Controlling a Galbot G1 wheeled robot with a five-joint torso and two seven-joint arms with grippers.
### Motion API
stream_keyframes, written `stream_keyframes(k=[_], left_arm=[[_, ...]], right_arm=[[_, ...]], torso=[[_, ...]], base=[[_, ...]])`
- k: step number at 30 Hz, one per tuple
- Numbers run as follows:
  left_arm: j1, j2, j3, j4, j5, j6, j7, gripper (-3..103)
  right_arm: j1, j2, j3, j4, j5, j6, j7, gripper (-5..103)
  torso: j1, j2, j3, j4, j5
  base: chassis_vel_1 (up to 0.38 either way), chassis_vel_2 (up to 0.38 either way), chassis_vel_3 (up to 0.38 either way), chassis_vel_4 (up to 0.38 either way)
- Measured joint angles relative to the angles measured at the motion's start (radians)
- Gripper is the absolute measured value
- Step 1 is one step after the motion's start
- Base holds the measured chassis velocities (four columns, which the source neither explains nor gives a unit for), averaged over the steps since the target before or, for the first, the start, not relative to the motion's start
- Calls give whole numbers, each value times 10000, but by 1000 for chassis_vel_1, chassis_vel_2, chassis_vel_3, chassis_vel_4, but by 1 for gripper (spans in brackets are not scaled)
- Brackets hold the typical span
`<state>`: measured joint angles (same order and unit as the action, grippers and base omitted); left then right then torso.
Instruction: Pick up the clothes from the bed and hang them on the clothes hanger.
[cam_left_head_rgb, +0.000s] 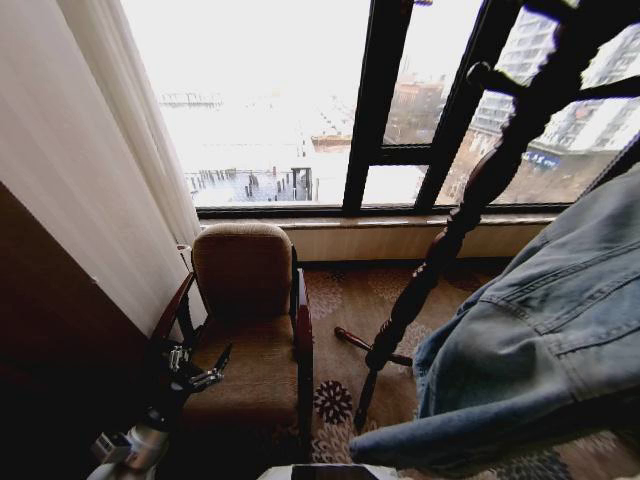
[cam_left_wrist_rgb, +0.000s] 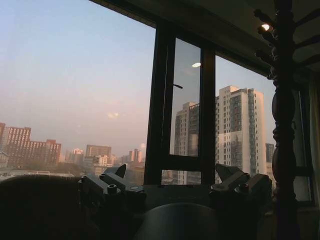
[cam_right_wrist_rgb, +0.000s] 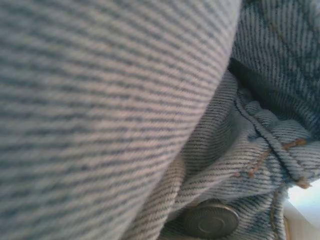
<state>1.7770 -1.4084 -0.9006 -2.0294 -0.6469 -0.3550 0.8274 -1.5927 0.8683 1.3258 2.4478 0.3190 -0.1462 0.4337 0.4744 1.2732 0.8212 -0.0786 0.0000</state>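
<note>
Tall windows and a patterned carpet face you. One denim jacket (cam_left_head_rgb: 530, 360) hangs at your right, cut off by the frame edge and covering your right gripper, whose state you cannot tell. Your left gripper (cam_left_head_rgb: 198, 368), fingers apart, hovers low over one brown armchair (cam_left_head_rgb: 245, 300), left of one dark turned coat stand (cam_left_head_rgb: 470, 210).

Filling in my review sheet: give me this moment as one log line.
left gripper: open, low over armchair | denim jacket: raised at right, beside coat stand | right gripper: hidden under denim, state can't be told
</note>
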Motion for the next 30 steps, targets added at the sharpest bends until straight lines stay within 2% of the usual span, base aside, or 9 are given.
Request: stream_keyframes(k=[14,22,30], left_arm=[[39,-31,-45,-143,11,50,-2,100],[54,-33,-107,-244,-37,111,-30,100],[213,-84,-276,-218,-143,78,14,100]], right_arm=[[506,-43,194,-1358,173,326,-129,20],[1033,-683,-18,-1636,316,317,-193,20],[1771,-1245,-775,-1988,141,265,-145,20]], torso=[[-1,0,0,-2,0],[-2,-1,0,-2,1],[-1,-1,0,0,0]], base=[[0,0,0,0],[0,0,0,0],[0,0,0,0]])
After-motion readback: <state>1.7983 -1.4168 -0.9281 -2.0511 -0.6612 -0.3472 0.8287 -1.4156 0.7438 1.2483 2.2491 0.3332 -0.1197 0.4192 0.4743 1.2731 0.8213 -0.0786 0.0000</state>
